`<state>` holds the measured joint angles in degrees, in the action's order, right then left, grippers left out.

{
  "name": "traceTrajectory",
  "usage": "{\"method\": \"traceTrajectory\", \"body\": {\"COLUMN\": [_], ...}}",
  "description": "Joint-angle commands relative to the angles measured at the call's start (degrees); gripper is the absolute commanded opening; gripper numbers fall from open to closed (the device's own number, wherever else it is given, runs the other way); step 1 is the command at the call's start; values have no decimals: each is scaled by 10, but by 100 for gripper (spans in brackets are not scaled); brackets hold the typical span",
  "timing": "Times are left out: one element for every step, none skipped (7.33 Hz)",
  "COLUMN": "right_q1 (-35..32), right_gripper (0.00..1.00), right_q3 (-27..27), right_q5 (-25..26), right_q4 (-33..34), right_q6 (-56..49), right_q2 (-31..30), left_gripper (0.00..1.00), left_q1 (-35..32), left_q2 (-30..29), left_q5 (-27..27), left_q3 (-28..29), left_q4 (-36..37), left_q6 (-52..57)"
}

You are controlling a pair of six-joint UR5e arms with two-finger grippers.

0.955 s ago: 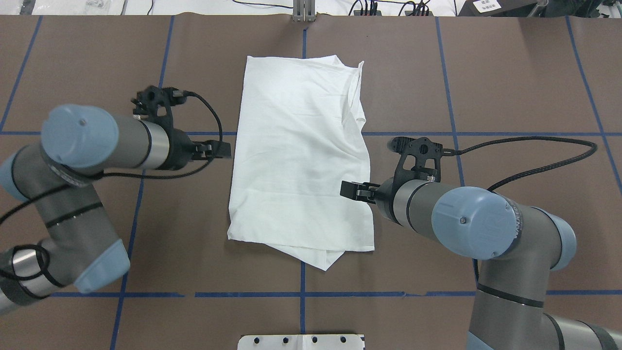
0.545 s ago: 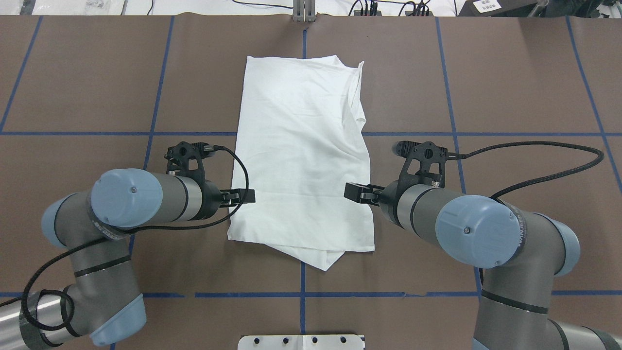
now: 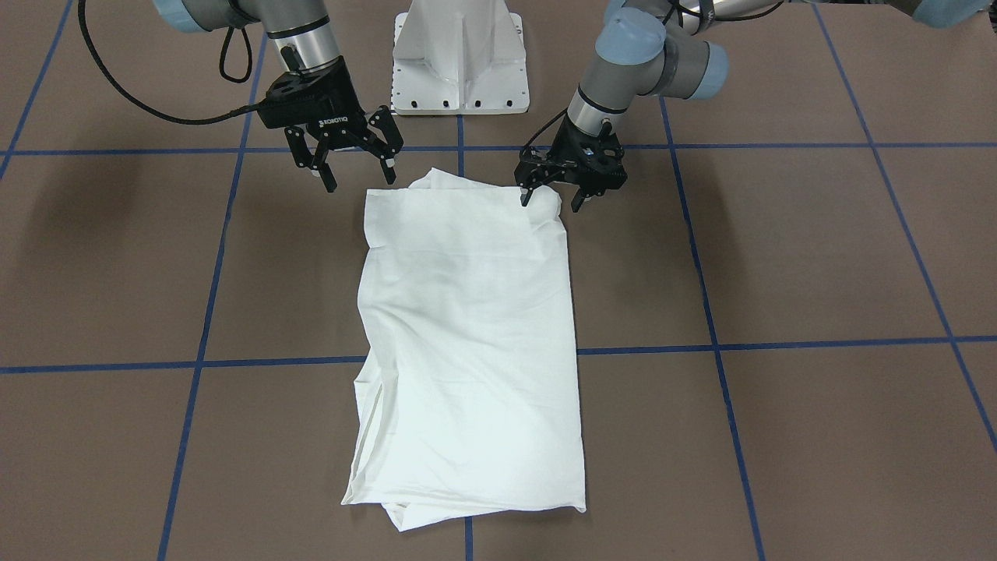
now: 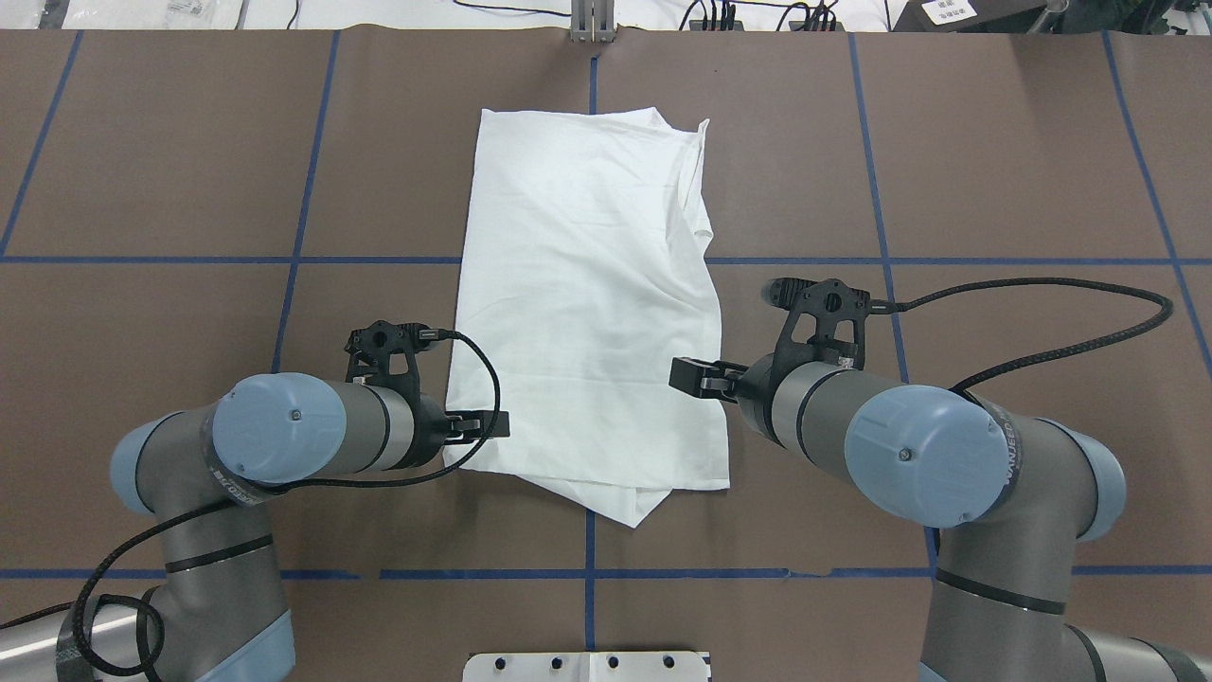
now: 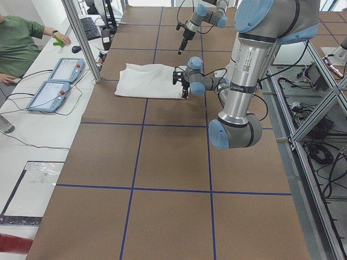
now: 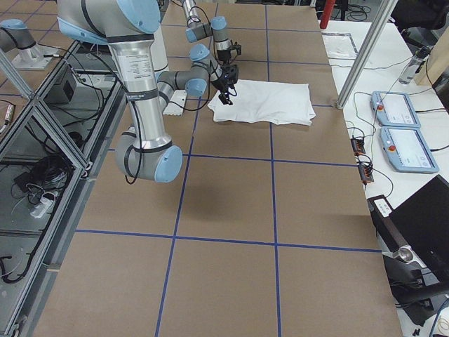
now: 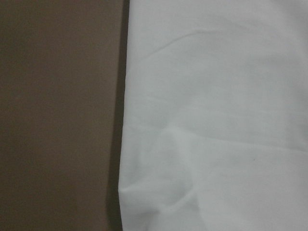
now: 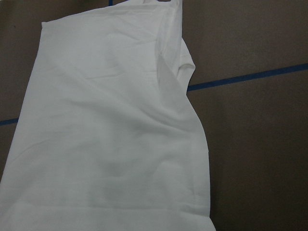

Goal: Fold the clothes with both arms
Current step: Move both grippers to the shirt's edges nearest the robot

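From across the table, the left arm [image 3: 623,70] reaches down at the right of the view. The left gripper [image 3: 551,201] stands with its jaws spread wide and holds nothing. One fingertip [image 3: 526,199] is at the corner of the white shirt [image 3: 467,343], the other over bare table [image 3: 779,257]. On the other side the right arm [image 3: 300,39] hangs steeply. The right gripper [image 3: 359,181] is spread wide and empty, just beside the shirt's other near corner. The shirt lies flat as a long folded rectangle in the middle of the table, in front of the white pedestal base [image 3: 459,70].

From overhead, both forearms lie low and point inward. The left gripper sits over the shirt's near left edge, the right gripper over its right edge a little further up. The jaws are seen end-on here, so I cannot tell their spread.

In the two side views the grippers are small, both at the robot's end of the shirt.

The left wrist camera shows only the shirt's edge on brown table. The right wrist camera looks along the shirt, with a blue tape line [image 8: 250,76] beside it.
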<state>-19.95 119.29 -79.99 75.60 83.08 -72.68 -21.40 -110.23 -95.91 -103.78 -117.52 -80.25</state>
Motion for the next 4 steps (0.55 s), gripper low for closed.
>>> {"method": "traceTrajectory", "body": {"right_q1": [1, 2, 2, 3], "right_gripper": [100, 100, 100, 100], "right_q3": [0, -1, -1, -1], "right_q5": [0, 0, 0, 0], "right_q4": [0, 0, 0, 0], "right_q6": [1, 0, 0, 0], "right_q2": [0, 0, 0, 0], "left_gripper": [86, 85, 86, 85], "left_q1": [6, 7, 7, 7], "left_q2": [0, -1, -4, -7], "left_q5": [0, 0, 0, 0], "left_q3": [3, 7, 14, 19], "left_q4": [0, 0, 0, 0], "left_q6": [-1, 0, 0, 0]}}
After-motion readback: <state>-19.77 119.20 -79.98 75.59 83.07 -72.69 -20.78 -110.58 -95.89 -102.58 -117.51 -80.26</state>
